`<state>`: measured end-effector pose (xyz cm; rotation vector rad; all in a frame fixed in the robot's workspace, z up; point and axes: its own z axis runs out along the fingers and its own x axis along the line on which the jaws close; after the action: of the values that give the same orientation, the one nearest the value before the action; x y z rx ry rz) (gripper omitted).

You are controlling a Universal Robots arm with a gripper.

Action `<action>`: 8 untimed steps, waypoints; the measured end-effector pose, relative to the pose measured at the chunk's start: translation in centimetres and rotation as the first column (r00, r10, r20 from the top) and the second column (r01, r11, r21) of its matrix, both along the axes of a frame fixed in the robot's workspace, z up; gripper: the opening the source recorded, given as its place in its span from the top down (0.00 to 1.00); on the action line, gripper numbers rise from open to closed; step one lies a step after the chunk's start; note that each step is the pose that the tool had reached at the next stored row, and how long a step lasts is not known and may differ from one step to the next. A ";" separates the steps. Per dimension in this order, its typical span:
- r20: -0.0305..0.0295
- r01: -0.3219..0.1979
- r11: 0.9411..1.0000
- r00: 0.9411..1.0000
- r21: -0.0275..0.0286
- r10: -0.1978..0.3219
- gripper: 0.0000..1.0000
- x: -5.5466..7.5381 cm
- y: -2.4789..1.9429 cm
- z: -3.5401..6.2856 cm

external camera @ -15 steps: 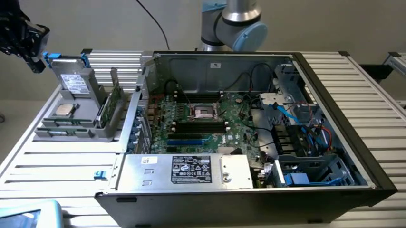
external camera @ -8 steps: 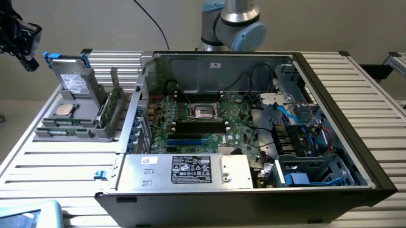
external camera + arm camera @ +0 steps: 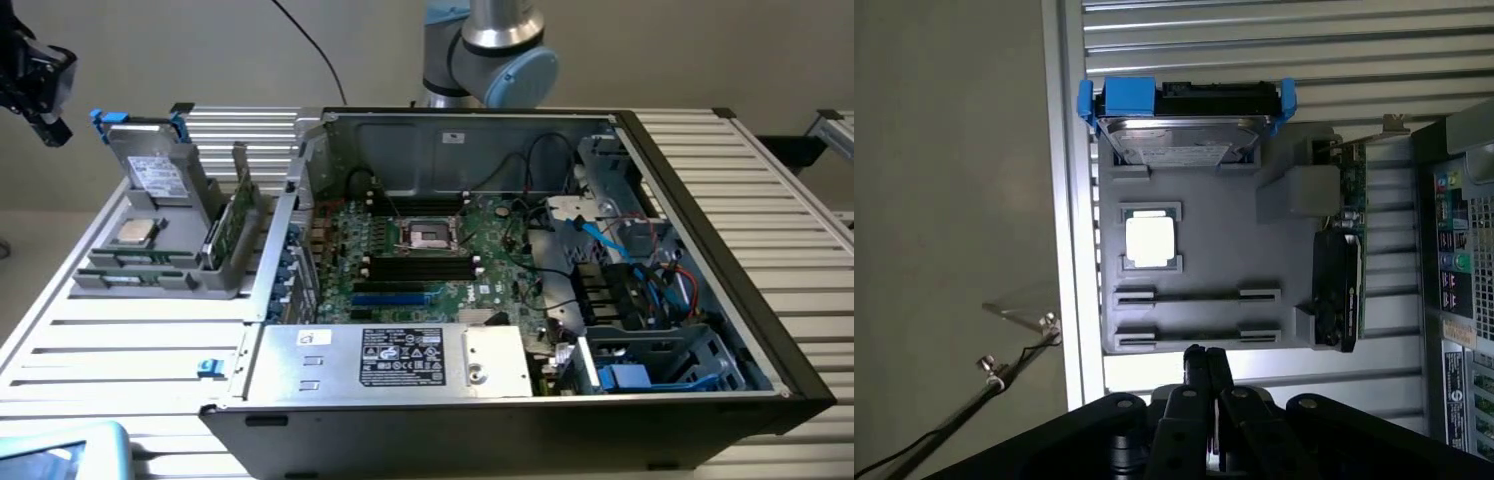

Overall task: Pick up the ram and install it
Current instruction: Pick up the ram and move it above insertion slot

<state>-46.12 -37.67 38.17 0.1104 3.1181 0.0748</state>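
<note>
The ram (image 3: 134,259) is a thin green strip standing on edge in a long slot of the grey holder (image 3: 160,275), at the exterior view's left beside the open computer case. From above, the ram (image 3: 1199,296) is a dark line between two clips, with a second such line just beside it. My gripper (image 3: 1207,362) hovers over the holder's edge nearest those slots, its fingers pressed together with nothing between them. In the exterior view my gripper (image 3: 51,125) hangs high at the picture's upper left. The black memory slots (image 3: 422,266) lie on the motherboard.
The holder also carries a hard drive with blue brackets (image 3: 1184,115), a processor (image 3: 1150,238) and a green expansion card (image 3: 1351,195). The open case (image 3: 694,180) has a power supply (image 3: 387,358) at its front. The slatted table's edge (image 3: 1066,200) runs past the holder.
</note>
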 end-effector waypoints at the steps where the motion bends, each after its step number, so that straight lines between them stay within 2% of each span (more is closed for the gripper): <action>1: 0.000 0.000 1.000 1.000 0.000 0.000 0.89 0.0 0.00 -0.01; 8: 0.000 0.000 1.000 1.000 0.000 0.000 0.89 0.0 0.00 0.00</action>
<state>-46.12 -37.67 38.17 0.1104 3.1180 0.0749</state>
